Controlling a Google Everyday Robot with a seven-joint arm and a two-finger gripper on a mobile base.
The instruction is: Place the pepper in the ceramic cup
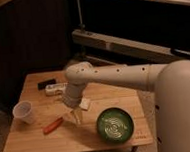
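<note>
A white robot arm [119, 78] is reaching over a light wooden bench [34, 142], its pincer [75, 116] pointing downward with fingers spread and pinching nothing, just beside the slim red-orange pepper [52, 126], which is lying flat on the bench. The small plain white ceramic cup [24, 112] is standing upright near the pepper without touching it. A wide green patterned bowl [114, 124] is sitting on the pincer's other side.

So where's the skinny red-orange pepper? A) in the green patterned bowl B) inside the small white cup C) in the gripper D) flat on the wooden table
D: the pepper lies on the table, with the open gripper hovering close beside it.
</note>
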